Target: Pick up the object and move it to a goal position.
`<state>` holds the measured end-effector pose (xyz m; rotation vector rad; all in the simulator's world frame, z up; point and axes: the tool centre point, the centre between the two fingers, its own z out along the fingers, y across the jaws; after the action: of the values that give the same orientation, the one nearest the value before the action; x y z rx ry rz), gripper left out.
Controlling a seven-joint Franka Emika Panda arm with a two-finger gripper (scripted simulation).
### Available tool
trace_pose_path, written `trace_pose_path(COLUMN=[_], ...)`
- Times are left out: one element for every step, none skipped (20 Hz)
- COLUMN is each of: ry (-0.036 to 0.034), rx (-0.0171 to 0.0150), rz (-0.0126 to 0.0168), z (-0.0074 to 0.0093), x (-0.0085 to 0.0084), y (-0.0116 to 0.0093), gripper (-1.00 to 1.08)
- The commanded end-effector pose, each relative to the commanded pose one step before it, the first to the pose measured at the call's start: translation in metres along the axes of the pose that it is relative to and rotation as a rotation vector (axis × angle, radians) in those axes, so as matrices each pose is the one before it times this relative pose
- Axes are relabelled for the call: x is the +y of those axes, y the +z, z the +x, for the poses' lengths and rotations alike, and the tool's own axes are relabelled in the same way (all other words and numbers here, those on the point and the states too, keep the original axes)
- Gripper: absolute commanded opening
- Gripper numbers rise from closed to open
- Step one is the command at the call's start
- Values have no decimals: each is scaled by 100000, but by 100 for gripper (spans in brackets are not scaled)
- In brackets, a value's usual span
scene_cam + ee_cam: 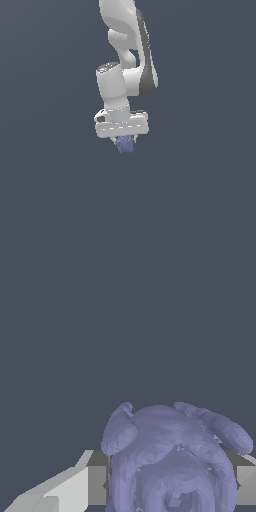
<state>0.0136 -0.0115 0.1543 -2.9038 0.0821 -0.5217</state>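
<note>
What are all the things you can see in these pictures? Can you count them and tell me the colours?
blob: one, bluish-purple and bumpy, tucked right under the white tool; in the wrist view it sits between the two fingers.
background: plain dark grey-blue all around; nothing else shows on it in either view.
robot arm: one, white with dark grey parts, coming down from the top of the exterior view.
tool: one, white, at the end of the arm, shut on the blob.
fingers: two, light grey, one on each side of the blob in the wrist view.
</note>
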Motion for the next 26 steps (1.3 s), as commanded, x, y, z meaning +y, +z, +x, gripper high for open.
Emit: trace_pose_path(ry=[-1538,-566,-562,-559,-557,-554,-553,-552,-553,-552,-554,-556,-559,-562,-566,-570,-576,-582,-589,-597,-606,-615,-626,-639,-651,-666], rx=[2829,1065,1058,1052,1048,1044,1042,1041,1042,1042,1046,1049,1055,1060,1068,1077,1088,1099,1113,1128,1145,1163,1184,1207,1231,1259], rz=[1985,781,778,775,774,772,771,772,774,775,779,782,787,792,798,805,814,823,833,845,858,872,888,905,922,943], z=[944,362,360,358,357,355,355,354,355,355,356,357,359,361,364,367,371,375,379,384,390,396,403,411,420,429], x=[319,124,123,122,121,120,120,119,118,119,118,119,119,119,120,121,122,123,124,125,127,129,131,133,137,139], y=[-868,-327,-325,-323,-322,-320,-319,-319,-319,-318,-320,-321,-322,-324,-326,-328,-331,-335,-339,-343,-348,-353,-360,-366,-373,-382], gripper=[-100,-100,-100,-100,-100,-100,-100,-100,-100,-100,-100,-100,-100,-100,-100,-100,-100,-100,-100,-100,-100,-100,-100,-100,-100,-100])
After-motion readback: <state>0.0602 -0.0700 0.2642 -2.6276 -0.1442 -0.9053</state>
